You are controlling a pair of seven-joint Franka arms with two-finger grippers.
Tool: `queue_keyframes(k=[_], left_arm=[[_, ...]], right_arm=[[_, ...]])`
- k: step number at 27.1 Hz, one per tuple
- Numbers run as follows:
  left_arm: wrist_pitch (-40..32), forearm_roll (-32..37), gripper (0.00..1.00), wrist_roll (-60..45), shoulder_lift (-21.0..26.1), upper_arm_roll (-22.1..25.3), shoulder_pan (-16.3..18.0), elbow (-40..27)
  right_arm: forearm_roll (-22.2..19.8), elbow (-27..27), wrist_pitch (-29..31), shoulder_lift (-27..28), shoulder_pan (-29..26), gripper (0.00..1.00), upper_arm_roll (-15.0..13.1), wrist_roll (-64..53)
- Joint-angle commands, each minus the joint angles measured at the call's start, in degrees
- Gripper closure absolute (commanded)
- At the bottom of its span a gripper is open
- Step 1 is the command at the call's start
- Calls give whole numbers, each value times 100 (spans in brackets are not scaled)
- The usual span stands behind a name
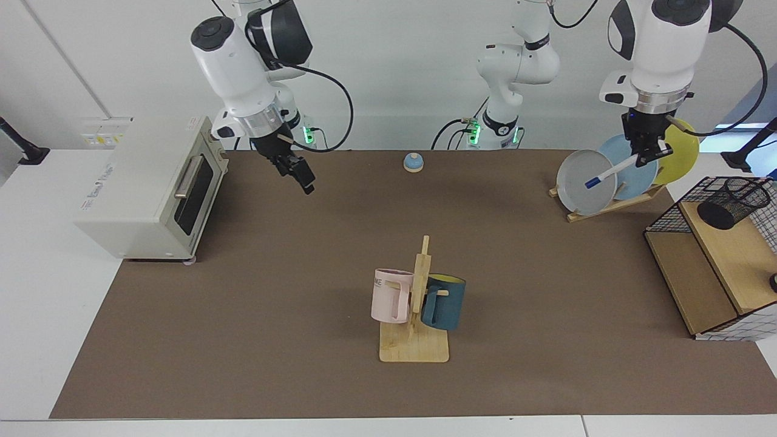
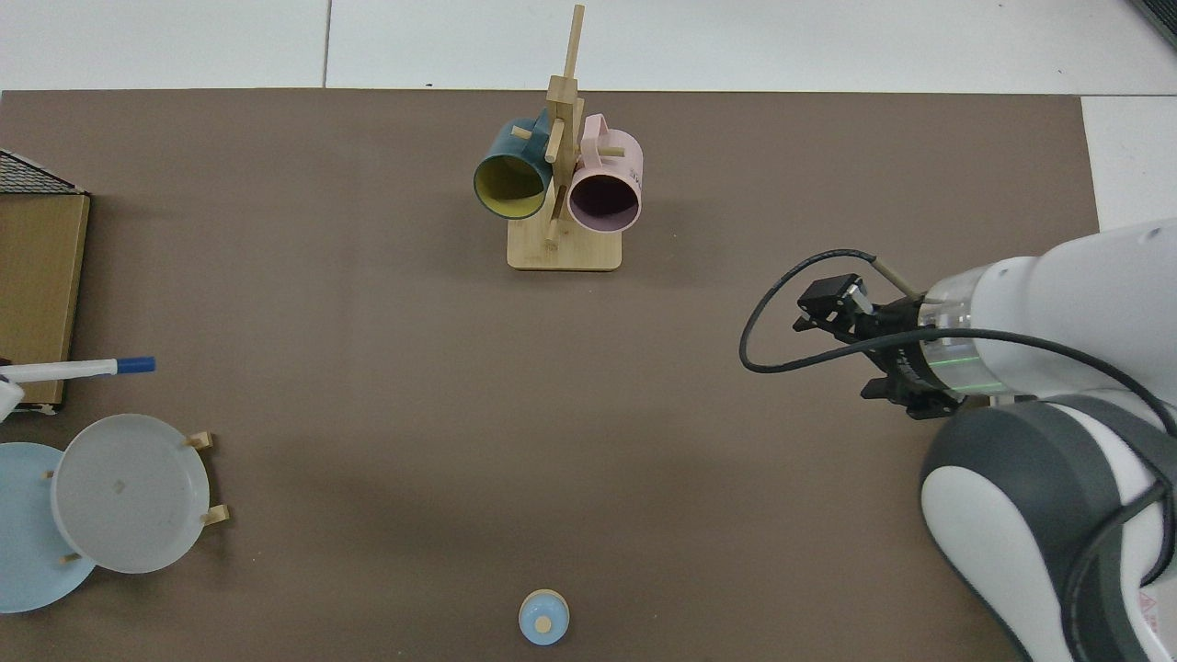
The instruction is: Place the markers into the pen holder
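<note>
While the left gripper [image 1: 646, 152] hangs in the air in front of the plate rack [image 1: 613, 203], its fingers are clamped on the white barrel end of the marker [image 1: 610, 170]. The marker slants down and away from the gripper, its blue cap at the low, free end, which overlaps the grey plate [image 1: 586, 182] in the facing view. In the top view only the capped end of the marker [image 2: 83, 369] shows at the frame edge, slanting down above the mat, just beside the wooden shelf [image 2: 35, 294] and near the grey plate [image 2: 129, 492].

The pen holder [image 1: 731, 202] stands tilted on the wooden shelf [image 1: 737, 255] inside the wire-grid basket [image 1: 668, 215], to the right of the gripper in the facing view and apart from the marker. Behind the grey plate stand a blue plate [image 1: 616, 164] and a yellow plate [image 1: 680, 155].

The right gripper [image 1: 298, 173] hovers above the mat [image 1: 273, 291] near the toaster oven [image 1: 152, 182]; it holds nothing, and its fingers are wide open. In the top view the right gripper [image 2: 851, 345] sits well apart from the marker.

A mug stand [image 1: 416, 328] at mid-table carries a pink mug [image 1: 390, 295] and a teal mug [image 1: 444, 301]. A small blue bell [image 1: 413, 161] rests at the far edge of the mat.
</note>
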Motion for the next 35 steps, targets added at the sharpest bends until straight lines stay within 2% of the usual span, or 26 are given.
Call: queue_keyframes(k=[1, 7, 10, 13, 15, 18, 21, 24, 27, 29, 32, 35], left_arm=[[-2, 1021, 100, 130, 121, 140, -24, 227], [15, 2138, 100, 129, 200, 324, -16, 350], [6, 2508, 100, 156, 385, 368, -7, 648], [103, 2588, 100, 366, 657, 736, 20, 946], [225, 2597, 100, 515, 833, 930, 20, 1132], [848, 2675, 100, 613, 904, 1359, 63, 1159], [1175, 2737, 100, 622, 921, 1651, 63, 1132], [1193, 2807, 100, 630, 991, 1678, 63, 1150], [1246, 2799, 100, 762, 1105, 1748, 90, 1167], [1202, 2825, 100, 780, 1211, 1792, 107, 1167], [1237, 2799, 100, 815, 1527, 1845, 151, 1272], [1272, 2852, 100, 797, 1580, 1827, 151, 1317]], right_arm=[[-554, 9, -174, -270, -395, 0, 107, -1289], [-1319, 18, -192, -455, -518, 0, 81, -3169], [-1347, 87, -253, -455, -641, 0, 20, -4022], [-1338, 517, -577, -332, -790, 0, 37, -4551], [-1259, 834, -963, -166, -799, 0, 46, -4604], [-1285, 1334, -1596, -16, -817, 0, 46, -4604], [-1268, 1476, -1712, -33, -782, 0, 46, -4596], [-1215, 1450, -1843, -94, -983, 0, -24, -4596], [-838, 1459, -1958, -103, -1221, 0, -42, -4613], [-793, 1477, -2002, -86, -1212, 0, -33, -4613], [-714, 1607, -2379, -33, -1168, 0, -7, -4543], [-539, 1714, -2354, -15, -1125, 0, 54, -3861]])
